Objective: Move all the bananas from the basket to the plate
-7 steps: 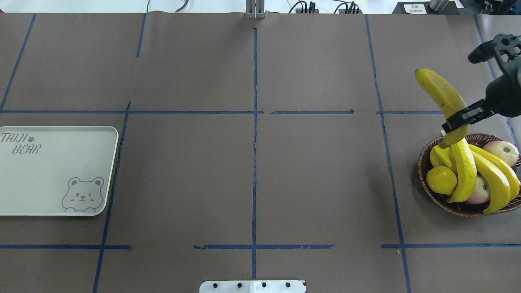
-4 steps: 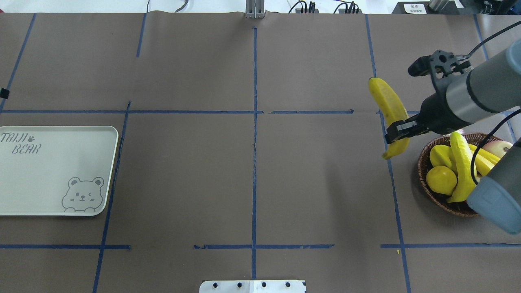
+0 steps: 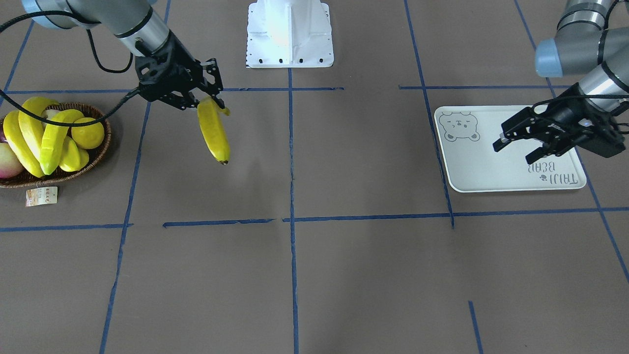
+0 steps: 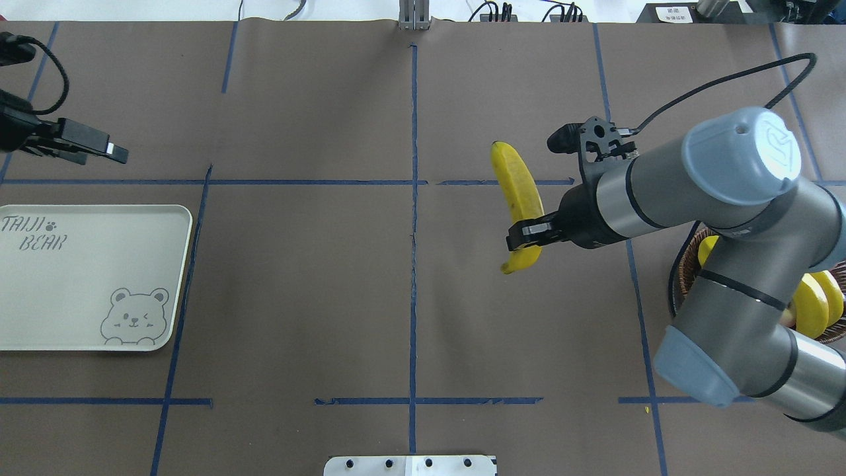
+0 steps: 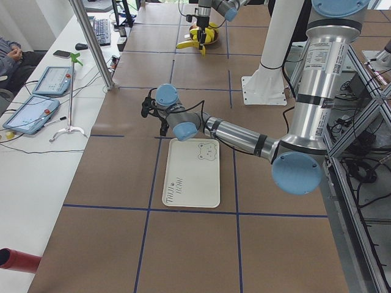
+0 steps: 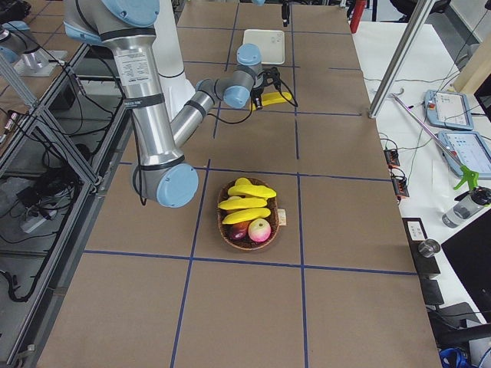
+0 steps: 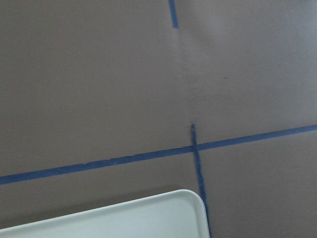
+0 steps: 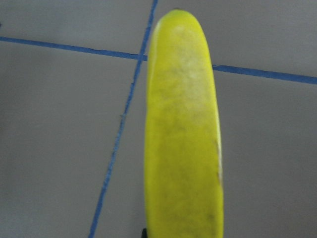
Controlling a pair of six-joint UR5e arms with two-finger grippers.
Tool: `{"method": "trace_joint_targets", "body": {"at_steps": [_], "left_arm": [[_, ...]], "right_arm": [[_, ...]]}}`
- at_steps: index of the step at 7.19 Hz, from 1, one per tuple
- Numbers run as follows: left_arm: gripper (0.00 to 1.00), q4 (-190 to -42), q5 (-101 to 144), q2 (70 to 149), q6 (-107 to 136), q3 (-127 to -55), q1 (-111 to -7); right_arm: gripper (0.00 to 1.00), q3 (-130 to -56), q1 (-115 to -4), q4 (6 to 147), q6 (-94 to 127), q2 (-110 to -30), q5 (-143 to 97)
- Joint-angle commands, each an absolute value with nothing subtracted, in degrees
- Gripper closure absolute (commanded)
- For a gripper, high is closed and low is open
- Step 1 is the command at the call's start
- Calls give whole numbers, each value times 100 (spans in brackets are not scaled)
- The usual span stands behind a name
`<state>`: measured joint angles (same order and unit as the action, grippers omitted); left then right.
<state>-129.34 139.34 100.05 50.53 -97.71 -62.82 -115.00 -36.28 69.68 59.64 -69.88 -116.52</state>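
A long yellow banana [image 4: 517, 195] hangs over the table right of centre, and my right gripper [image 4: 527, 236] is shut on its stem end. The right wrist view is filled by this banana [image 8: 183, 134]. From the front the banana [image 3: 214, 132] droops below the right gripper [image 3: 205, 100]. More bananas [image 3: 22, 135] lie in the wicker basket [image 3: 100, 150], which my right arm mostly hides from overhead. The white plate [image 4: 79, 277] sits at the far left with nothing on it. My left gripper [image 3: 514, 151] hovers open beyond the plate's far edge.
The basket also holds a lemon [image 3: 88, 132], a ridged yellow fruit [image 3: 51, 140] and a pinkish apple [image 3: 7, 161]. A paper tag [image 3: 42, 195] lies in front of it. Blue tape lines cross the brown table cover. The robot's white base [image 3: 289, 32] stands at the near middle edge.
My right arm has carried the banana leftward, away from the basket toward the table's middle. The left gripper has come into the overhead view at the far left.
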Motion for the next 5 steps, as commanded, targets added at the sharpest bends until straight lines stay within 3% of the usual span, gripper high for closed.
{"method": "trace_joint_targets", "body": {"at_steps": [1,5], "left_arm": [[0,-13182,13931,10710,6417,-9817,-5636],[0,-14071,13730,11723,8592,-9729,-5064]], "right_arm": [[95,-11111,-3263,6104,6378,-6759,-11226],[96,-10557,-2839,5300,7145,-6120,-10698]]}}
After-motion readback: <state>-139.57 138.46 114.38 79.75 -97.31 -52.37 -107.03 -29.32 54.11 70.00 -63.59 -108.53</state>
